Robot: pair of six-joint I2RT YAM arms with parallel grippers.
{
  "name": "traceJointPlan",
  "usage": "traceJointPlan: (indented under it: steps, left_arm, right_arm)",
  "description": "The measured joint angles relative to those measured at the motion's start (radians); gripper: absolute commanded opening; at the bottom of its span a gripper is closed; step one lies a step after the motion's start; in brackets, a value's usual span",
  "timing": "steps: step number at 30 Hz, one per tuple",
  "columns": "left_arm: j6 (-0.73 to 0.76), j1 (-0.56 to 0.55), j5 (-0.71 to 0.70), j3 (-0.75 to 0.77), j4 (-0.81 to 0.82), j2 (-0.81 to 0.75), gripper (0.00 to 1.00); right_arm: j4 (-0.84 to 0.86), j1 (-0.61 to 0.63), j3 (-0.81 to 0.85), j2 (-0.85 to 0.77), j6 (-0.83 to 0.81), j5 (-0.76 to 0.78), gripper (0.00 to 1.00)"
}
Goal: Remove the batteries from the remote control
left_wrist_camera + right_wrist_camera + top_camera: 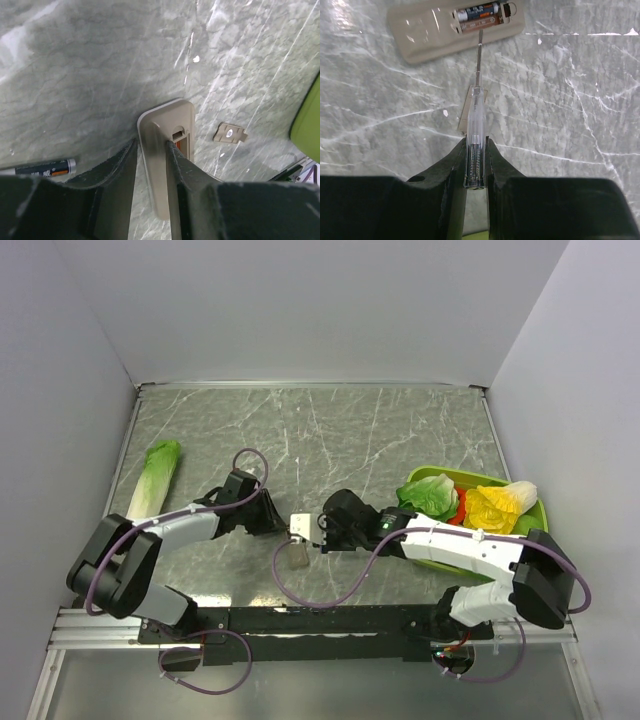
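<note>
Partly complete: cover (230,133) off, loose battery (45,167) out on the worktop (75,75), second battery (479,11) still seated in the remote control (152,150) lying there; right jaws pinch a screwdriver (476,115) aimed at the bay, left jaws straddle the remote, grip undeterminable.

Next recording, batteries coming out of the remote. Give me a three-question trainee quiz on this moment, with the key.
1. Multiple choice: the right gripper is shut on A) a battery, B) a clear-handled screwdriver, C) a cabbage leaf.
2. True or false: both batteries sit inside the remote control.
3. Fill in: the loose battery lies on the ____.
Key: 1 B. 2 False: only one battery is in it. 3 table.
</note>
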Motion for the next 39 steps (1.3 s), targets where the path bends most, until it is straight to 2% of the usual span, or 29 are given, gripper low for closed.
traceJointPlan:
  steps: [27,39]
  left_arm:
    - [-0.001,0.006,0.051,-0.015,0.078,0.029,0.28]
    - [-0.002,0.012,0.062,-0.024,0.095,0.029,0.22]
  right_arm:
    - [0.002,0.000,0.076,0.145,-0.063,-0.007,0.00]
    - [0.012,-0.001,0.079,0.158,-0.062,-0.017,0.00]
